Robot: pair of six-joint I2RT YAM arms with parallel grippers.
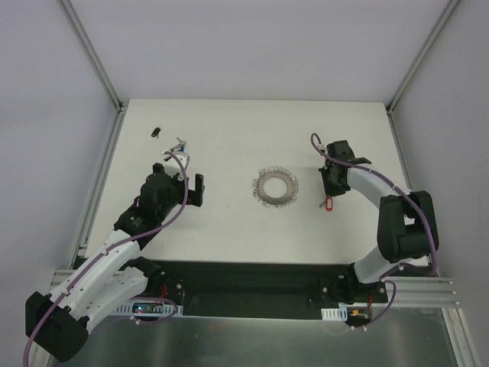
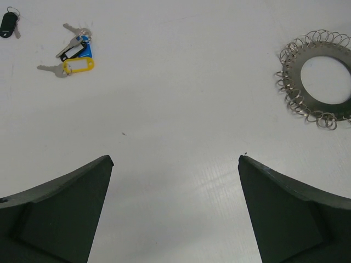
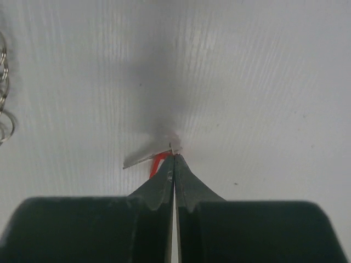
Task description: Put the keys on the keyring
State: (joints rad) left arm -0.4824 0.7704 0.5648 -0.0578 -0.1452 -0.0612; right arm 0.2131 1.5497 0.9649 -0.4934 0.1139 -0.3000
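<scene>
Slippage is the main risk. The right fingers [image 3: 164, 181] are shut tight on the red-tagged key [image 3: 159, 163] and pinch it only at their very tips, so a twist against the keyring [image 1: 276, 187] could swing or drop it. The keyring lies flat and unheld on the tabletop [image 1: 229, 229], near those fingers on their left. A push from the key would likely slide it rather than thread a coil. The left fingers [image 2: 82, 203] stand wide open and empty, well apart from the keyring, so nothing steadies it. Only 1 key is in hand. Farther out, the key cluster [image 2: 77, 52] with yellow and blue tags and a black fob [image 2: 8, 24] lie untouched. Hard to make out are the key's head between the fingertips, whether the key touches the tabletop, and where any fine coil opens. The right wrist view cuts the keyring down to a few loops at its left edge.
</scene>
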